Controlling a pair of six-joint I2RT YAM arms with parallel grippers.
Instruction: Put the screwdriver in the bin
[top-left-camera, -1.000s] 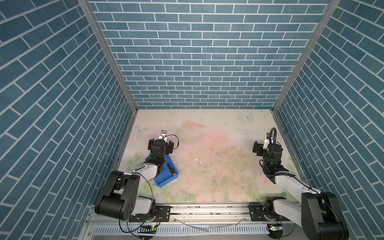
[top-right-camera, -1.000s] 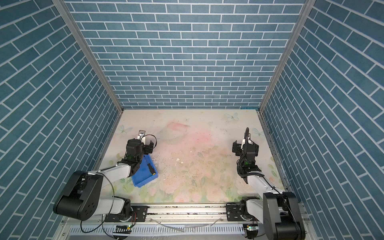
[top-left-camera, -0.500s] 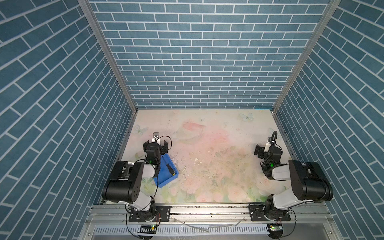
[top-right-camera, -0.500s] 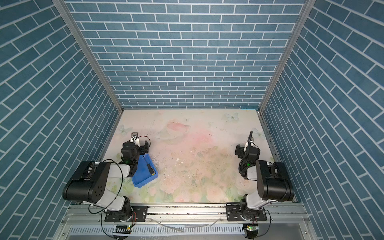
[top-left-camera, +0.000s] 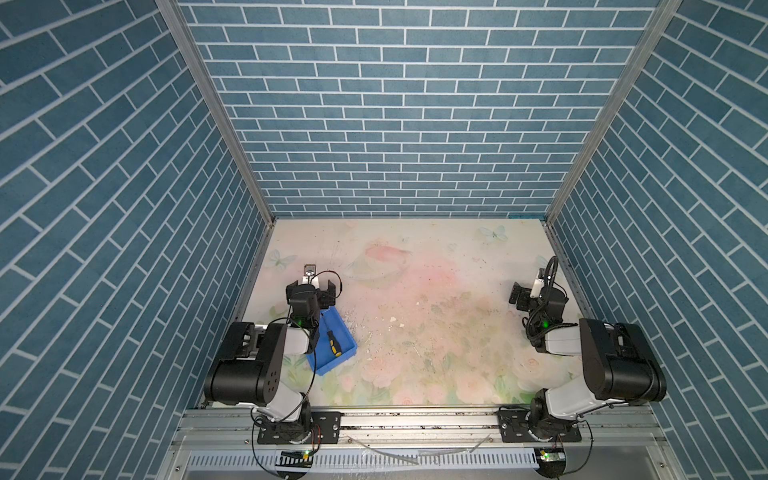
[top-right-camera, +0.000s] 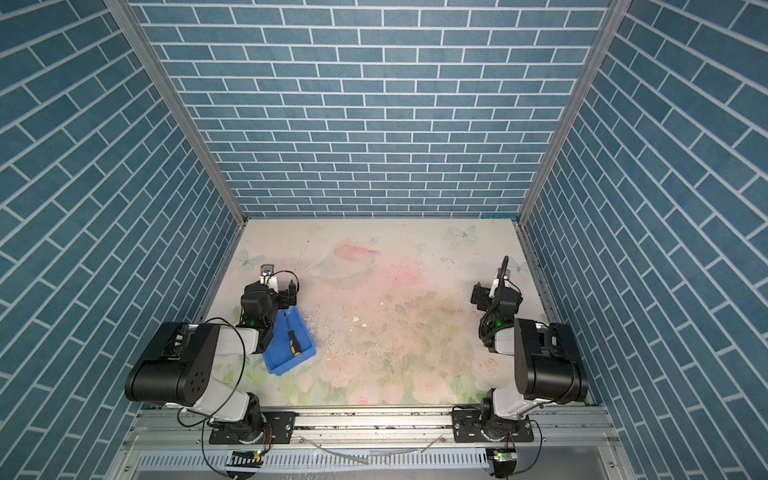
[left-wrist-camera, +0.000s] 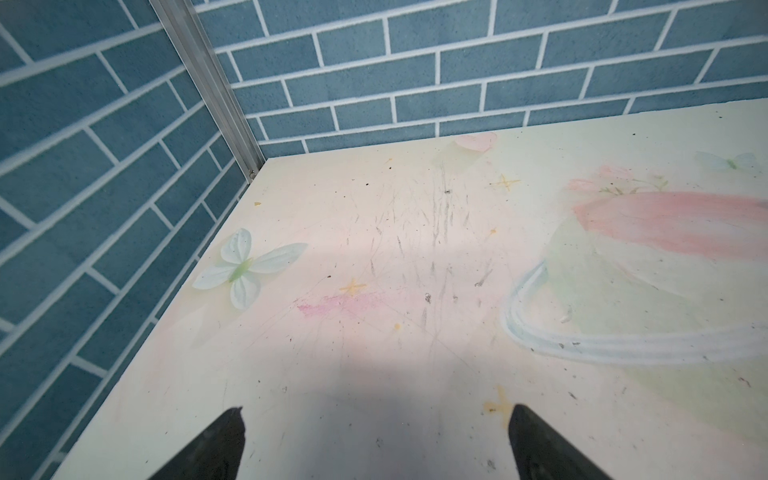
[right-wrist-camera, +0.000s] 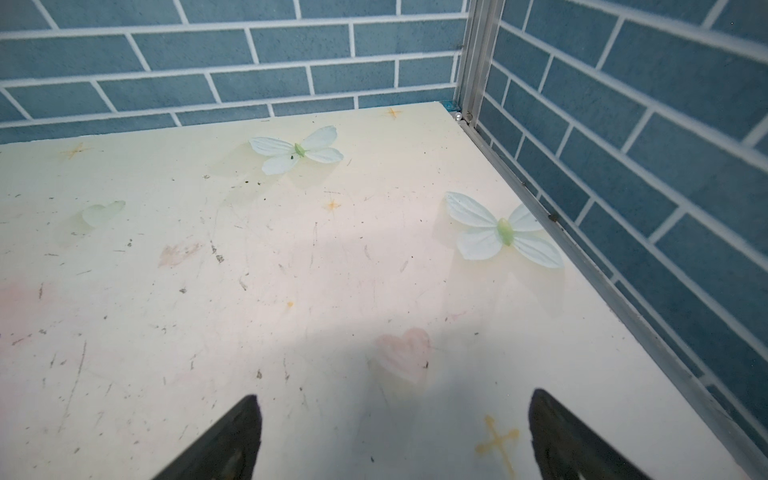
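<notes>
The screwdriver (top-left-camera: 333, 341) (top-right-camera: 292, 337), black-handled with yellow accents, lies slantwise inside the blue bin (top-left-camera: 332, 362) (top-right-camera: 286, 362) at the front left of the table in both top views. My left gripper (top-left-camera: 311, 287) (top-right-camera: 272, 287) hovers just beyond the bin's far end, open and empty. My right gripper (top-left-camera: 538, 291) (top-right-camera: 496, 293) stands open near the right wall, far from the bin. In the left wrist view the left gripper (left-wrist-camera: 376, 415) shows only bare table between its fingers. The right gripper (right-wrist-camera: 395, 399) likewise holds nothing in the right wrist view. Neither wrist view shows the bin or the screwdriver.
Blue brick-patterned walls close in the table on three sides, with metal corner posts (left-wrist-camera: 216, 95) (right-wrist-camera: 478, 62). The floral tabletop (top-left-camera: 415, 299) carries small crumbs and scratches. Both arms' bulky rear links sit by the front rail (top-left-camera: 415, 419).
Both arms' rear links have swung forward toward the table, while the grippers stay open in about the same places. The screwdriver has shifted and turned a little inside the bin; the bin has not moved.
</notes>
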